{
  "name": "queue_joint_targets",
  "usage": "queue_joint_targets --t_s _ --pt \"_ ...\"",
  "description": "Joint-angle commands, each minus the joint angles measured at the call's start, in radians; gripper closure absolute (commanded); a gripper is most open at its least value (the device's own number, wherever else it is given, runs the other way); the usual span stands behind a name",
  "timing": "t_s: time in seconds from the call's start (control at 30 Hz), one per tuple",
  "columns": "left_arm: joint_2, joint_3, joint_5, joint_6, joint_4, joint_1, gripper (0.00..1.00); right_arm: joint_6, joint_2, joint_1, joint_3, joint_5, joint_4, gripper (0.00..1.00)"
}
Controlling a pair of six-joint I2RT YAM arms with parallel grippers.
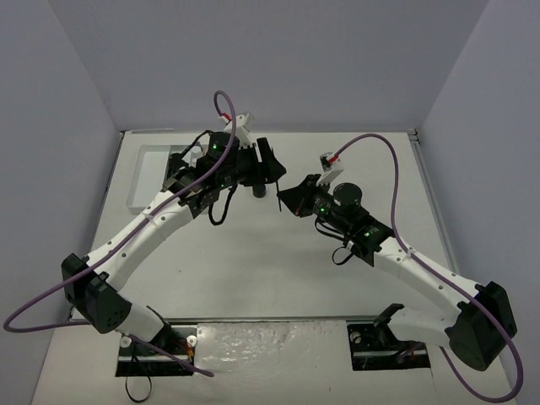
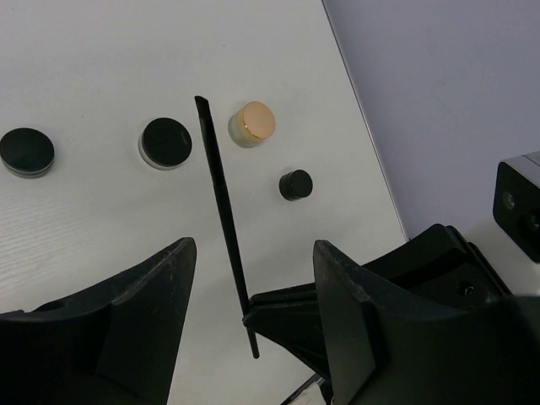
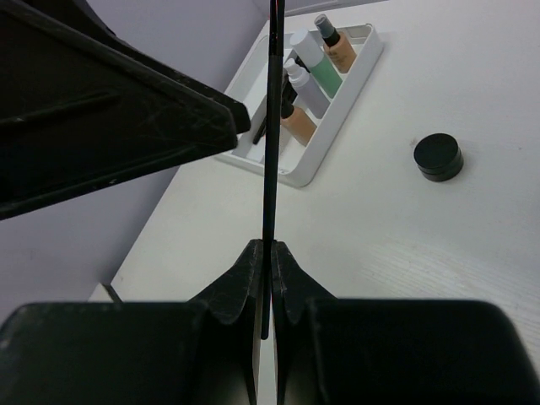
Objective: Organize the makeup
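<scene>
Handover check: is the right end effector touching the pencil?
Touching. The right wrist view shows the right end effector clamped on the pencil, no gap.

a white table (image 1: 278, 278) with a faint grain fills the floor of the scene, and pale lilac-grey walls (image 1: 278, 59) rise from its left, far and right edges. a white tray (image 1: 139, 173) lies on the table's far left corner, close to the left wall and well apart from the table's near edge. thin dividers split the tray into long compartments, and its corners are rounded.
</scene>
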Motion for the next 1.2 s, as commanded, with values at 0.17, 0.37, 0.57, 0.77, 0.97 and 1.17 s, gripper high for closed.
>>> queue_joint_targets --t_s 0.17,0.37,0.57,0.77,0.97,1.17 --pt "0.017 0.062 -0.016 -0.029 0.106 -0.014 0.78 0.024 -0.006 0.013 0.029 -0.046 0.133 1.00" --pt "0.015 0.062 -0.038 -0.008 0.101 -0.014 1.00 0.010 0.016 0.013 0.047 -0.048 0.114 0.83" --pt "0.015 0.105 -0.112 0.091 -0.060 0.061 1.00 -0.057 0.030 0.012 0.074 0.003 0.019 0.19" --pt "0.021 0.178 -0.150 0.297 -0.260 0.308 1.00 -0.180 0.029 0.006 0.126 0.120 -0.155 0.00" --pt "0.127 0.240 -0.151 0.511 -0.351 0.526 1.00 -0.271 0.010 -0.006 0.136 0.201 -0.256 0.00" --pt "0.349 0.340 -0.140 0.629 -0.356 0.627 1.00 -0.305 0.000 -0.016 0.135 0.268 -0.306 0.00"
